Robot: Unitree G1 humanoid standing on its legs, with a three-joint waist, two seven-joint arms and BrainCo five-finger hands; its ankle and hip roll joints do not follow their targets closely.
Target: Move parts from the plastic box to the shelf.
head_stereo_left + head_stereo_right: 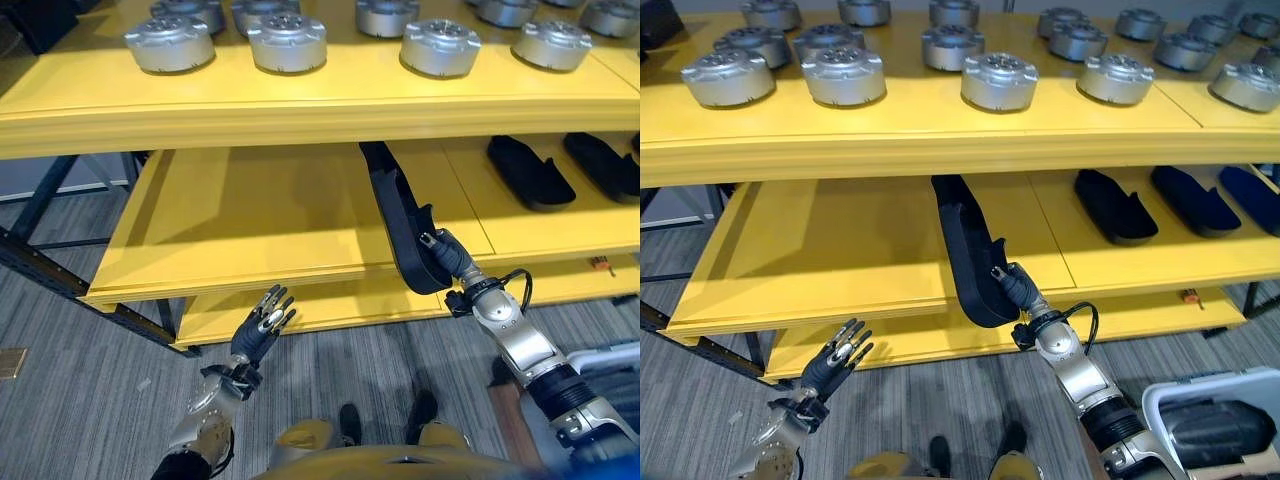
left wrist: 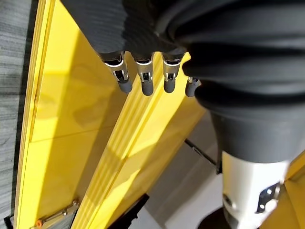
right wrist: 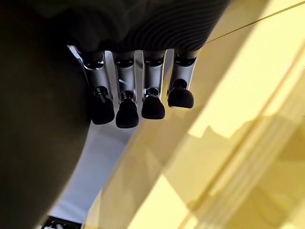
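While our right hand (image 1: 1012,283) curled its fingers round the near end of the long black part (image 1: 965,245) lying on the middle yellow shelf (image 1: 820,260), our left hand (image 1: 262,326) hung open below, so we judged placement nearly done, needing only a push further in, then release.

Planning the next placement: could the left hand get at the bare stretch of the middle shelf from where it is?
Probably yes. The left hand hangs open just below the middle shelf, whose left stretch lies bare; the black part in the right hand sits further right.
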